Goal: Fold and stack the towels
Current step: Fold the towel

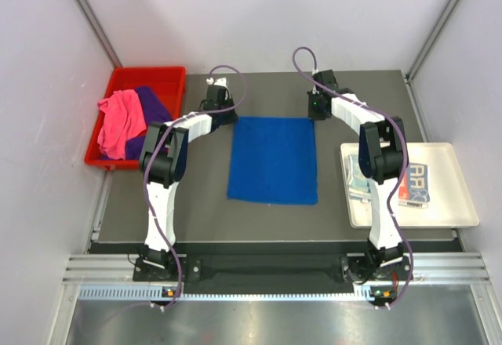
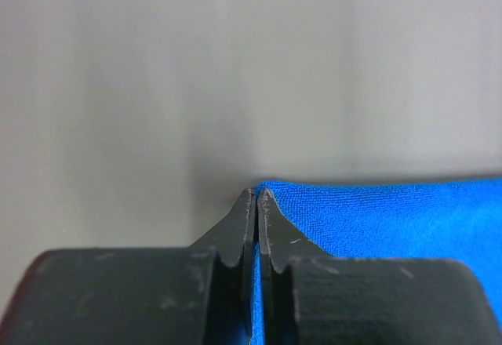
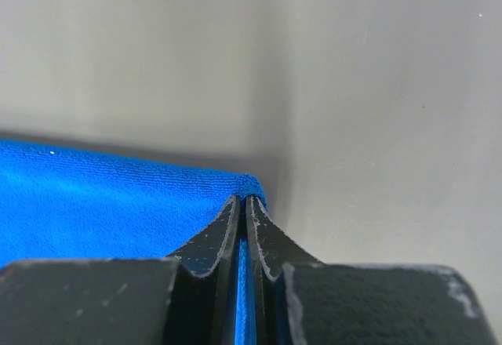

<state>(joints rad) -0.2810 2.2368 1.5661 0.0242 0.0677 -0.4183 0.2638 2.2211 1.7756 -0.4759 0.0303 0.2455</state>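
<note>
Lettering [image 1: 416, 176] on cream towel [image 1: 416, 194] unreadable.

White-and-black arms [image 1: 161, 204], purple cables [image 1: 227, 67]

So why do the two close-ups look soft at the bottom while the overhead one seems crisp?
Overhead view: even light, faint shadows, the blue towel crisp. Left wrist view: the left gripper sits close to the lens, its body soft, the towel's weave clear, pale streaks on the table behind. Right wrist view: same with the right gripper, plus a soft shadow along the towel's edge.
</note>
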